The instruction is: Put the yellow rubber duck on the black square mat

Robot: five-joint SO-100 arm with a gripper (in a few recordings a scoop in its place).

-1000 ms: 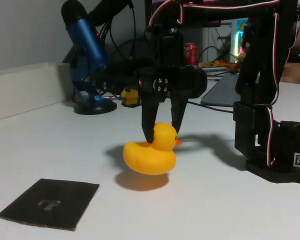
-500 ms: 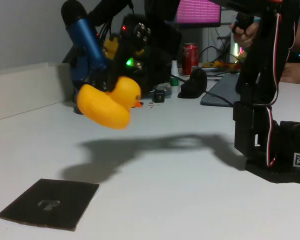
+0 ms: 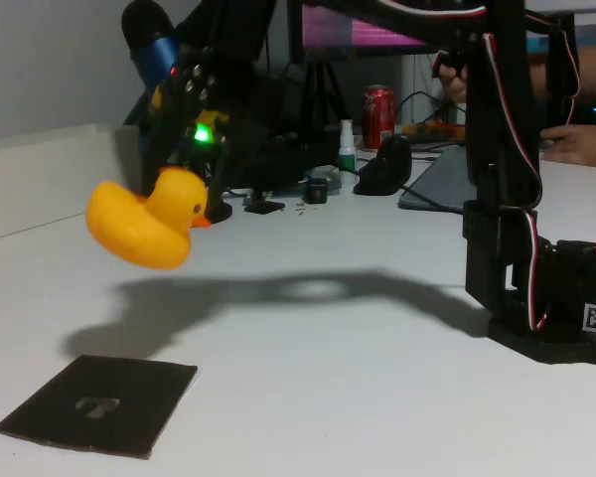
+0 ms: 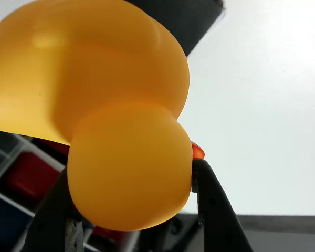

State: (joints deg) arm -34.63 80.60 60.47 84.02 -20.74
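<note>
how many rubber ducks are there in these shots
1. The yellow rubber duck hangs in the air, held by its head in the gripper, up and behind the black square mat. Background clutter could hide others.

Arm reaches from its base at right across to the far left, wrist angled down-left. Claw point(image 3: 174, 194) hangs in the air above the worktop, fingers point(image 4: 212, 202) clamped on either side of the yellow rubber duck's point(image 3: 144, 221) head.
</note>
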